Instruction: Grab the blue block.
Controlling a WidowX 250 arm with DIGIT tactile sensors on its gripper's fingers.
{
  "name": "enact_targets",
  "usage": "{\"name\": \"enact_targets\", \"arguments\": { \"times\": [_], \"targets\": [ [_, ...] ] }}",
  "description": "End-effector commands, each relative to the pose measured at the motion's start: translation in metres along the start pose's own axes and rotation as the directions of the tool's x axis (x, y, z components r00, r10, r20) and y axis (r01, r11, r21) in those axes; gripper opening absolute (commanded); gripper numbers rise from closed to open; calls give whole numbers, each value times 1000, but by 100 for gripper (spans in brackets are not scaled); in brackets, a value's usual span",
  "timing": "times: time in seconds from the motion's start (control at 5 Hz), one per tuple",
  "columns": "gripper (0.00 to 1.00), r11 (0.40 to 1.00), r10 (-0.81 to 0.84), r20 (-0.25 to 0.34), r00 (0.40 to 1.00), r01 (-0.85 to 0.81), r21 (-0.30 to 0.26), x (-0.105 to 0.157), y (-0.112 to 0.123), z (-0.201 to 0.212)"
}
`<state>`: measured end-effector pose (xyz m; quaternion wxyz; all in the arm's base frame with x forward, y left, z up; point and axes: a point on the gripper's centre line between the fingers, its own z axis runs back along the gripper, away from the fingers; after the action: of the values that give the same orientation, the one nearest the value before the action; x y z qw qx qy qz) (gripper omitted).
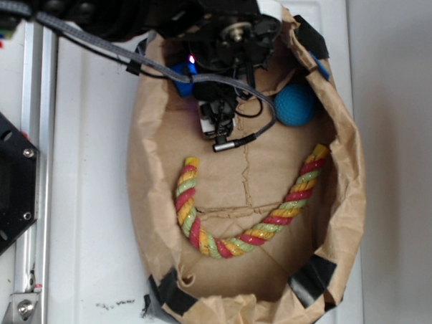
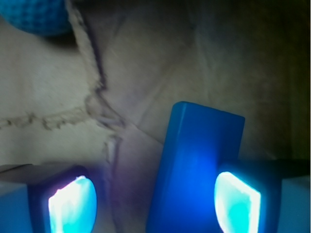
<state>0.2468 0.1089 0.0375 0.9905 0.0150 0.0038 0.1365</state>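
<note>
Between the spread fingers (image 2: 238, 204), nearer one, lies the blue block (image 2: 194, 170).

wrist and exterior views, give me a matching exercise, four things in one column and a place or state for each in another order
Things:
1. blue block
2. teal ball
3. rope toy
4. gripper

Places or states:
A. curved in a U on the paper floor
B. open, pads glowing on both sides
C. between the fingers, nearer the right-hand pad in the wrist view
D. by the paper wall, apart from the rope

Pairs: 1-C, 2-D, 3-A, 4-B
</note>
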Motion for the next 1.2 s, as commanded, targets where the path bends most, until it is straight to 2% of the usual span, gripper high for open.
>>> {"name": "enact_targets", "arguments": {
  "times": [0.0,0.2,0.4,0.6,0.8,1.0],
  "targets": [
    [100,998,-43,34,999,44,-47,4,-9,14],
    [100,997,-39,46,998,42,-63,-2,-10,20],
    [100,1000,15,65,998,-16,14,-6,4,21],
    [100,997,51,49,998,-54,59,-16,18,16],
    [100,994,70,45,997,-73,77,-19,24,16],
    [100,995,88,8,996,-88,50,-16,30,5]
  ]
}}
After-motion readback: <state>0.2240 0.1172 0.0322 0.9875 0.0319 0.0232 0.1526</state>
